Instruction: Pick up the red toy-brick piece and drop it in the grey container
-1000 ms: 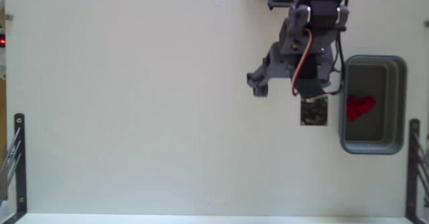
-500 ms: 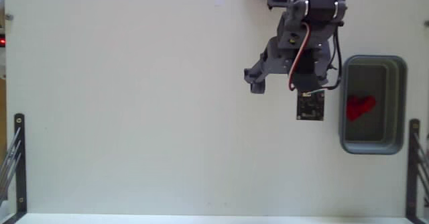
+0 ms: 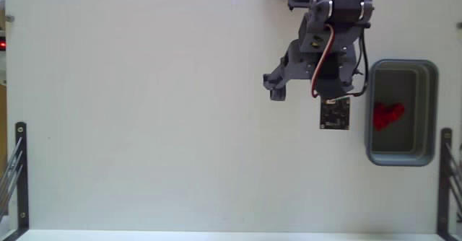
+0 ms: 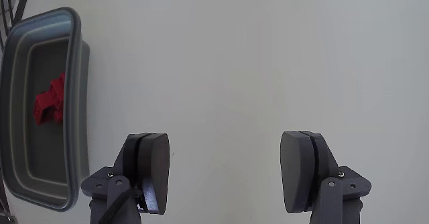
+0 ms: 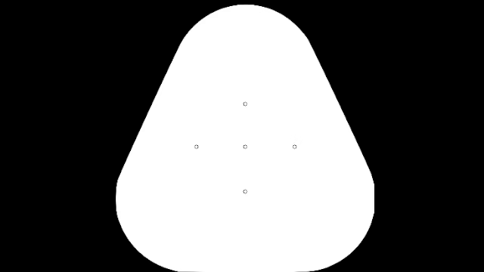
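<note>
Wrist view has the tool (image 4: 228, 177) spread wide and empty over bare worktop (image 4: 268, 63); the red toy-brick piece (image 4: 49, 103) already lies in the grey container (image 4: 77, 110); light, hard, lumpy, best pinched across its middle.

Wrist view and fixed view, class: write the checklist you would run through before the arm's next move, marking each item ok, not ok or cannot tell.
1. Red toy-brick piece inside the grey container: ok.
2. Gripper jaws open, nothing between them: ok.
3. Gripper clear of the container, over bare table in the fixed view: ok.
4. Container upright, flat on the table: ok.
5. Piece lying fully on the container floor, not on the rim: ok.
6. Arm free to retreat beyond the frame's top edge: cannot tell.
</note>
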